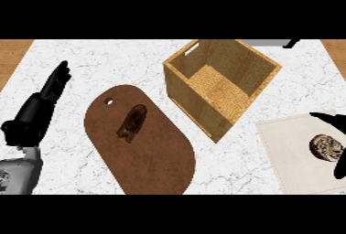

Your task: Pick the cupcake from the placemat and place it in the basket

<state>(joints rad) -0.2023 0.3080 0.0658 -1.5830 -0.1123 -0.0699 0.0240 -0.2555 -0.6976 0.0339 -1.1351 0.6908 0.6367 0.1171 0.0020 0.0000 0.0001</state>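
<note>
Cupcake (327, 147) on placemat (290, 146), seemingly tilted; basket (177, 84) near.

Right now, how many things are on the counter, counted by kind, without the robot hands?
Basket: 1
Brown cutting board: 1
Dark pastry on the board: 1
Placemat: 1
Cupcake: 1
Grey and black object at the far edge: 1
Total: 6

A white marble counter top (135, 64) with fine grey veining looks smooth and polished across the frame, with strips of light wood (13, 55) showing at the upper left and upper right edges. The square tan basket (177, 87) at upper centre has a coarse woven, matt texture. The brown oval cutting board (155, 155) at lower centre looks like matt wood, and a dark brown elongated loaf (132, 123) on it appears rough. The cream rectangular placemat (290, 151) at lower right looks like matt cloth.
</note>
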